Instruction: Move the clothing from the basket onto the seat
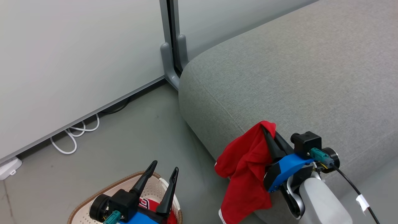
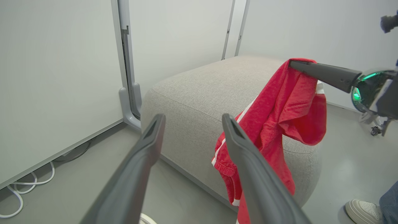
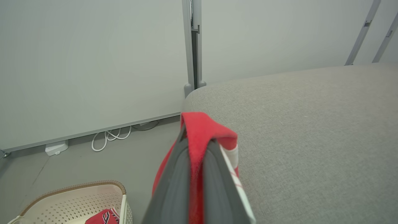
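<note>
Smooth pale grey wall panels [image 1: 77,62] stand at the back, evenly lit. A darker grey metal upright post [image 1: 170,37] with a rounded foot joins them. A matte grey floor [image 1: 133,146] runs up to the panels. Loops of white cable [image 1: 69,153] lie along the wall's base, near a small white plastic box [image 1: 7,168].

Red clothing [image 1: 245,161] with white trim, grey seat [image 1: 295,71], cream perforated basket [image 3: 62,202] with brown rim, grey floor [image 1: 140,140]
</note>
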